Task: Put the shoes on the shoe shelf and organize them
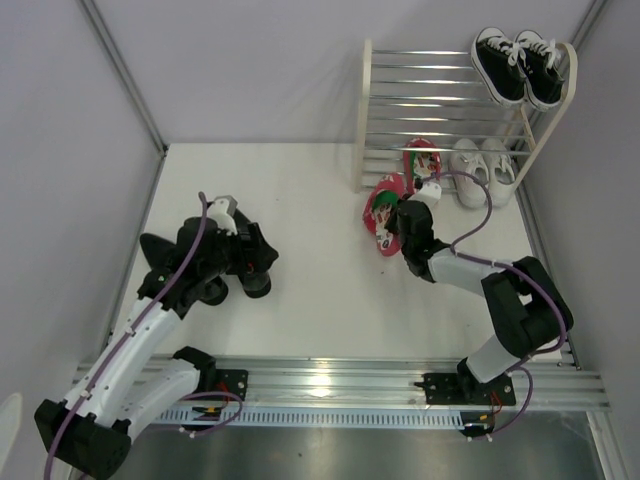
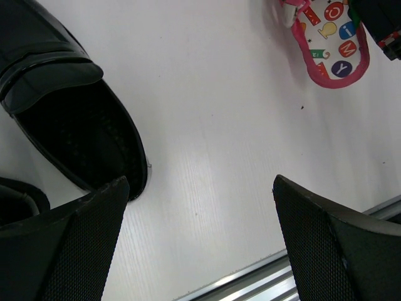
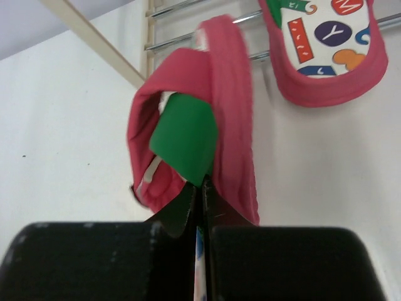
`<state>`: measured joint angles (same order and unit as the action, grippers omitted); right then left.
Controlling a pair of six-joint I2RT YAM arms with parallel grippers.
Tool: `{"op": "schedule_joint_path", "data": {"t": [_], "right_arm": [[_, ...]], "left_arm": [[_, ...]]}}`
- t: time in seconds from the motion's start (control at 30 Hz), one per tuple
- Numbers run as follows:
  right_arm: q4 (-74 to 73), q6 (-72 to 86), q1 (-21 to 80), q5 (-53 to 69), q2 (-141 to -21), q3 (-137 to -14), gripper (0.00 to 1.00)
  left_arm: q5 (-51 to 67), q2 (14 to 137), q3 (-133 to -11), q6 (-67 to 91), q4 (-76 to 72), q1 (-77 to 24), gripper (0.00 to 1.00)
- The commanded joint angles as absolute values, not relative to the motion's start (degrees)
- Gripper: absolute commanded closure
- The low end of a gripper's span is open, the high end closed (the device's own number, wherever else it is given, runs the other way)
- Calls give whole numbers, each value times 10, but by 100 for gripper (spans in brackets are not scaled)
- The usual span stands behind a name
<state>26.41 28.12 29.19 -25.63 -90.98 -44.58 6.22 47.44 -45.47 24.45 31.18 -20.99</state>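
From above: the shoe shelf (image 1: 445,100) stands at the far right of the worktop (image 1: 300,190), with black canvas sneakers (image 1: 520,65) on its top tier and the white sneakers (image 1: 483,168) side by side at the bottom. The parked flip-flop (image 1: 422,160) sits just beside them. The right gripper (image 1: 400,213) is on the red flip-flop (image 1: 384,215), just in front of the shelf's left post. The left arm (image 1: 150,330) hangs over the left side, well apart from all that

Left wrist view now: the left gripper (image 2: 199,182) stands wide with nothing between its fingers, only bare worktop below. A glossy dress shoe (image 2: 69,119) lies just beside one finger. It looks stiff and slick, so I'd take it by the rim of the opening, not the polished toe

Right wrist view: the jaws are pinched tight on the green strap (image 3: 185,135), and the red flip-flop is tipped up on edge beneath it. Whether the sole is off the worktop, I can't tell. It's light, floppy foam by the look of it, and on a soft strap it could swing or fold. A slow carry to the bottom bars beside its mate looks wise
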Motion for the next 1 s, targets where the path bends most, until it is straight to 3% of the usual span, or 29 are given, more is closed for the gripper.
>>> {"op": "schedule_joint_path", "data": {"t": [0.0,0.53,0.97], "right_arm": [[330,263,270,-211,-889,-459,100],[385,278,216,-86,-944,-552,100],[413,240,212,-112,-958,-568,100]], "left_arm": [[90,490,-462,254,260,-213,1],[60,539,-482,263,257,-250,1],[55,549,-486,258,259,-250,1]]}}
